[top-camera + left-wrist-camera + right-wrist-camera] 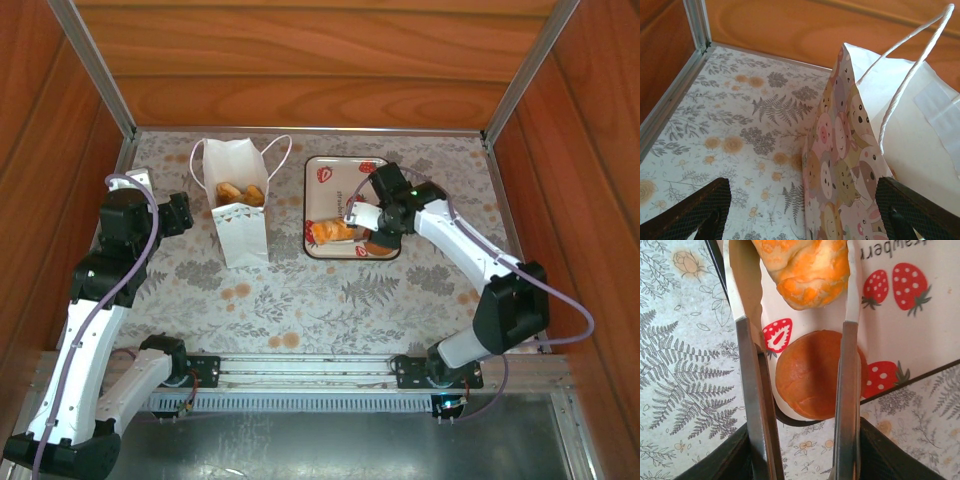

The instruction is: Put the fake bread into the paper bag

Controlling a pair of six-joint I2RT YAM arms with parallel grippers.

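Wood panelling closes in three sides of your floral-print worktop (300, 300), with both arms reaching out from its near edge. Your paper bag (243, 230) stands upright at the back left with its mouth open and its cord handles standing up in loops. Two golden pastries (240, 192) already lie inside it.

Your left fingers (695, 215) are spread wide, just beside the bag on its left. From the left wrist view, the bag's patterned side panel rises between them, nearer the right-hand finger. I cannot tell whether either finger touches the paper.

To the right of the bag, close but apart from it, sits the white strawberry-printed tray (935, 340). Your right fingers (722, 467) are clamped on the outside of the metal tongs (747, 380), one finger against each arm. The tongs' tips are drawn in on an orange croissant (807, 270) over the near left part of the tray. I cannot tell whether that croissant is clear of the tray surface. Beneath the tongs' arms, a round brown bun (810, 375) rests on the tray at its near edge.
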